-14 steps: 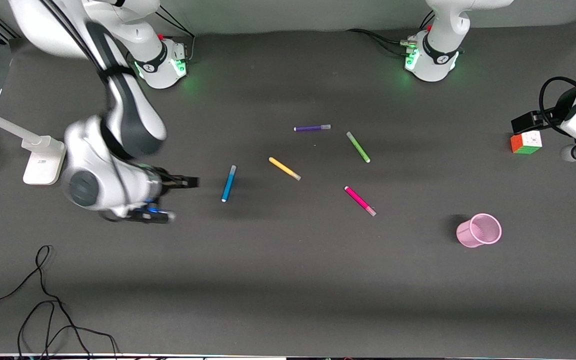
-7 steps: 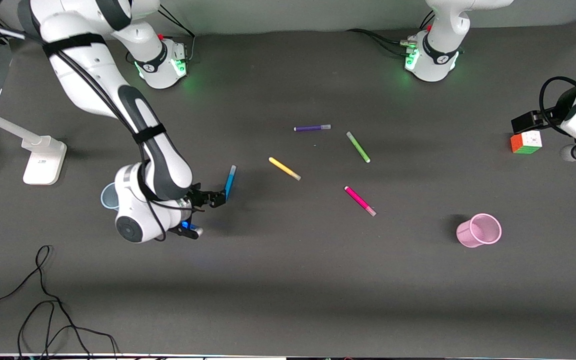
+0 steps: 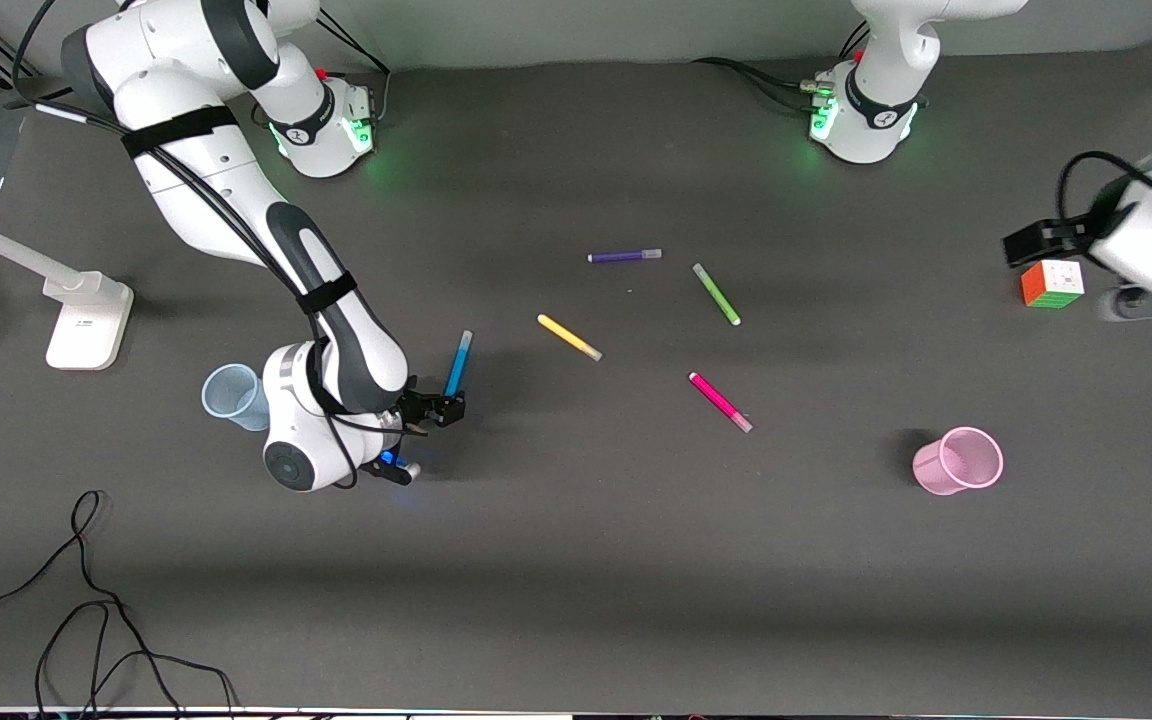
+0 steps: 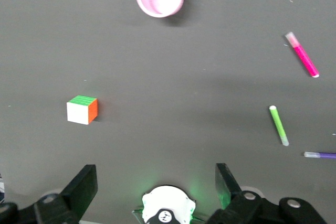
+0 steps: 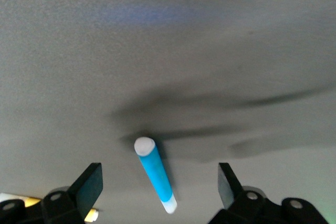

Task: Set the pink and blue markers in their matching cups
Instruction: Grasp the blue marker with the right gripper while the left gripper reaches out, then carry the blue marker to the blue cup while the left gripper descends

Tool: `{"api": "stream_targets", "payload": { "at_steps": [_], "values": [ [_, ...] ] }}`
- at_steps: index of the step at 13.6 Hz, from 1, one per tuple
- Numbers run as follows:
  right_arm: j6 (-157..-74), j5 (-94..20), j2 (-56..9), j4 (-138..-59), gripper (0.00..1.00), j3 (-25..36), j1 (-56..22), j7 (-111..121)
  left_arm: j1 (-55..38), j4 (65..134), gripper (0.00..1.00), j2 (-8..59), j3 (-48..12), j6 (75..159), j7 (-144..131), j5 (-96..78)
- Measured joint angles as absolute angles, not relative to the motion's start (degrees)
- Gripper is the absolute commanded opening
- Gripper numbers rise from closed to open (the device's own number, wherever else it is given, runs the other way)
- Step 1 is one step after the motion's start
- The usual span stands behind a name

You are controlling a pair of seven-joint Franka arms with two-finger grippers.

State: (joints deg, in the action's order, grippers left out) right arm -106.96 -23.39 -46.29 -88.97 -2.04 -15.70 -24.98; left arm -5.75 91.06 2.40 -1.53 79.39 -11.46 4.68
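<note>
Right gripper (image 3: 439,408) low at the near end of the blue marker (image 3: 457,365), fingers spread wide with the marker lying between them on the table (image 3: 576,560), not gripped; right wrist view shows the same, marker (image 5: 155,174) centred in the gap. Pale blue cup (image 3: 232,396) stands just beside the right arm's wrist, toward that arm's end of the table. Pink marker (image 3: 720,402) lies mid-table, nearer the camera than the green pen (image 3: 716,294), yellow pen (image 3: 569,337) and purple pen (image 3: 624,256). Pink cup (image 3: 958,461) upright toward the left arm's end. Left gripper (image 4: 155,187) is moving, wide open, up over the Rubik's cube (image 3: 1052,284).
</note>
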Motion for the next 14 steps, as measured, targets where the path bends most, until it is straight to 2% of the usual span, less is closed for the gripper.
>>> {"api": "stream_targets", "payload": {
  "at_steps": [2, 6, 7, 14],
  "values": [
    [-107.68, -23.4, -46.85, -88.97, 0.6, -2.05, -16.39, -25.34, -8.01, 91.08, 1.0, 4.89, -1.94, 81.25, -15.42, 3.08],
    [-107.84, -23.4, -46.95, -88.86, 0.07, -2.01, -16.49, -25.55, -10.36, 91.06, 0.99, 12.6, -2.03, 87.31, -17.76, 1.47],
    [-107.83, -23.4, -46.94, -88.81, 0.0, -2.0, -16.48, -25.58, -11.13, 91.05, 1.0, 14.49, -2.06, 89.06, -19.25, 0.31],
    [-107.22, -23.35, -46.42, -87.57, 0.0, -1.81, -16.42, -25.67, -22.31, 91.09, 0.99, 27.96, -2.76, 103.51, -45.91, -3.46]
  ]
}}
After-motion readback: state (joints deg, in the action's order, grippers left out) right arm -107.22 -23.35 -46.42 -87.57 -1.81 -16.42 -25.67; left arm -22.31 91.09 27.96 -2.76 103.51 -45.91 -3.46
